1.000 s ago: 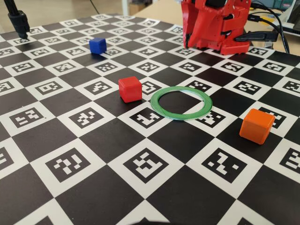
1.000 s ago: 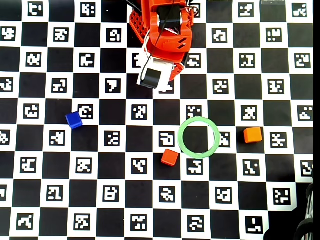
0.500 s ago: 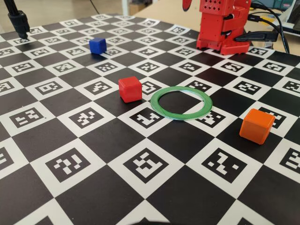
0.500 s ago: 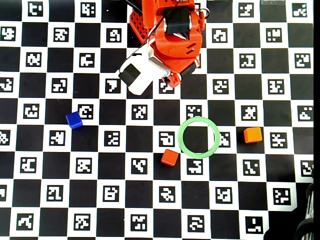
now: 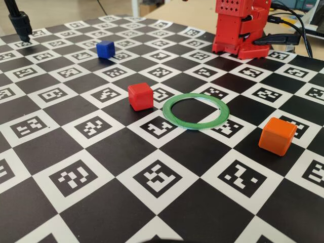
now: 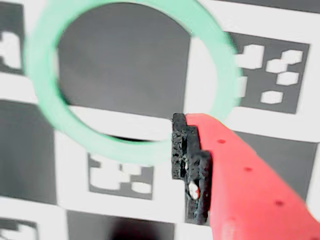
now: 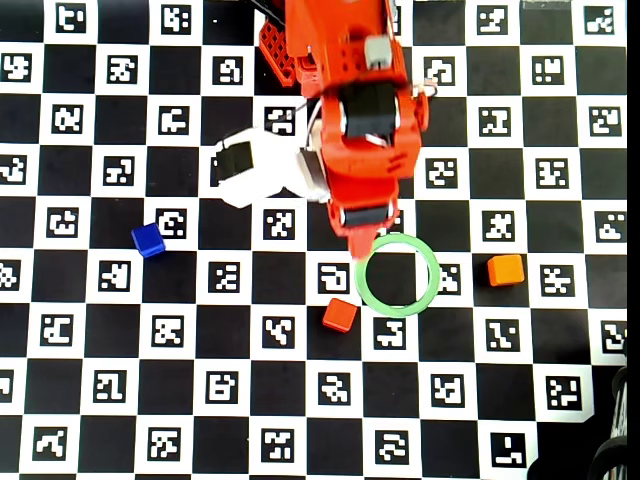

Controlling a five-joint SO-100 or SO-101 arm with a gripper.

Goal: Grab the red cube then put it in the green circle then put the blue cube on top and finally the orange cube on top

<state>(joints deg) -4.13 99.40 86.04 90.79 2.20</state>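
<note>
- Overhead view shows the board (image 7: 100, 400), a checkerboard of black squares and white marker squares, under everything; it looks the same as 0.5 s ago.
- Overhead view also shows the red arm (image 7: 365, 140) reaching further down the picture than 0.5 s ago, so the gripper (image 7: 360, 242) tip now hangs at the upper-left rim of the green circle (image 7: 432, 262); before, it stopped well short of it.
- Fixed view shows only the arm's base (image 5: 238, 28) at the far edge of the board; the gripper is out of that frame.
- Green circle lies flat just below and right of the jaws in the overhead view, unmoved; the wrist view shows it (image 6: 45, 107) close up and blurred, with nothing inside it.
- Wrist view alone shows 1 red finger (image 6: 240, 175) with a black pad, entering from the lower right; the other finger is out of frame, so I cannot tell how far the jaws are parted, and nothing shows in their grasp.
- Red cube (image 7: 340, 315) sits below the jaws, just outside the circle's lower-left rim, not touching it, unmoved.
- Orange cube (image 7: 505, 270) rests to the right, beyond the circle, unmoved.
- Blue cube (image 7: 148, 240) rests far to the left of the jaws, unmoved.
- Fixed view shows all 3 cubes; the wrist view shows none.
</note>
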